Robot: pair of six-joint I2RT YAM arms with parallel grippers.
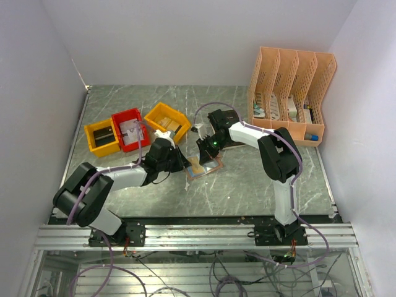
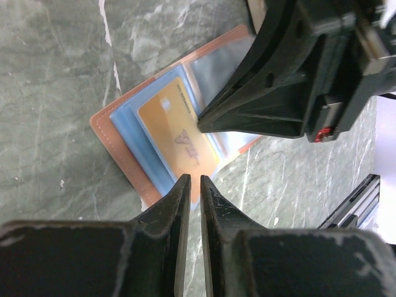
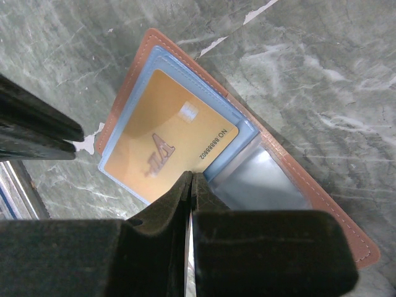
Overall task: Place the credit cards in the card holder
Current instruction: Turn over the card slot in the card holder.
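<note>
From above, the small tan-pink leather-like card holder (image 1: 203, 167) lies opened flat near the middle of the grey marbled table (image 1: 247, 185), a little toward its near edge, with its long axis slanting across the surface. The left gripper (image 1: 180, 162) sits just at its left side and the right gripper (image 1: 208, 152) just at its far side, so both crowd over it. Toward the far left of the table stand a yellow plastic bin (image 1: 102, 137), a red plastic bin (image 1: 130, 129) and a second yellow plastic bin (image 1: 167, 120). A tall peach-orange slotted file rack (image 1: 291, 93) fills the far right corner. All of them are well apart from the holder.

In the left wrist view, the left gripper (image 2: 193, 185) has its jaws a narrow slit apart with nothing between them, just short of the holder's edge. The thin orange-gold credit card (image 2: 176, 133) lies in the holder (image 2: 114, 145) on a light blue layer (image 2: 133, 124). Its long axis runs from upper left to lower right. The black right gripper (image 2: 207, 120) reaches the card's right long edge.

In the right wrist view, the right gripper (image 3: 190, 185) is closed, its tips pressed together at the long edge of the card (image 3: 167, 145). Whether any film is pinched cannot be told. The card's long axis runs from lower left to upper right, with its printed end beside a clear plastic sleeve (image 3: 266, 179) of the holder (image 3: 334, 213). The left gripper (image 3: 77, 143) stands just off the holder's left corner.
</note>
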